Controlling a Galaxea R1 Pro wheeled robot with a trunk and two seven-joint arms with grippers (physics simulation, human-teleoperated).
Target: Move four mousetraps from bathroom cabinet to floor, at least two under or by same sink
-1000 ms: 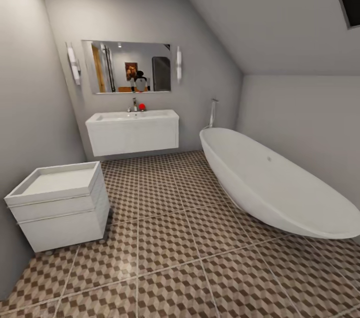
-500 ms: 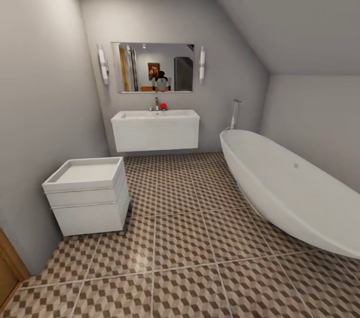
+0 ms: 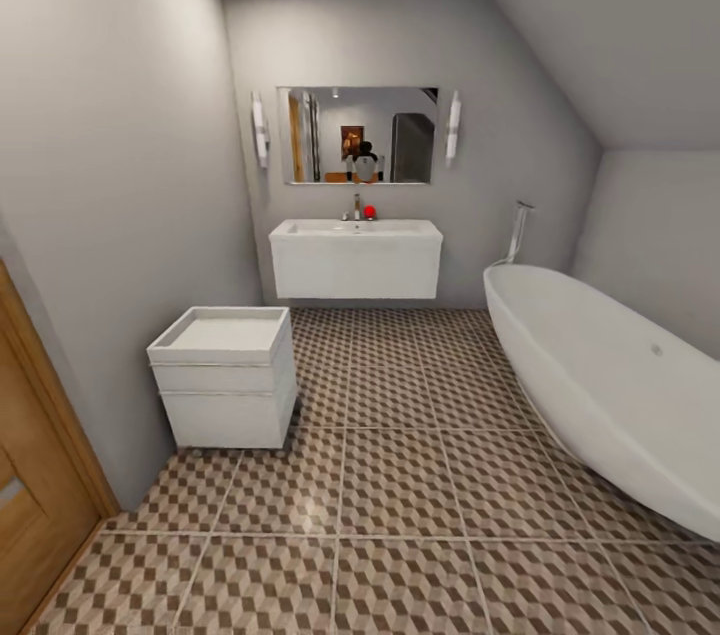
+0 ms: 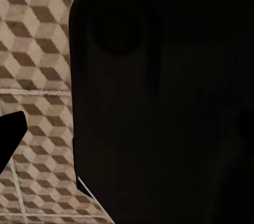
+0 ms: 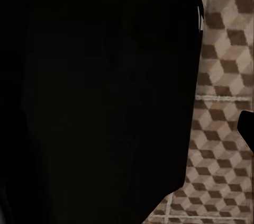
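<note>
We are facing the wall-hung sink at 12 o'clock, across the bathroom floor; a wooden door edges in at 8 o'clock. No mousetraps are appearing yet, but a white drawer unit stands at the left — we are still searching, so turning slowly will help. The wrist views are mostly dark, so we cannot tell the fingers' state.
</note>
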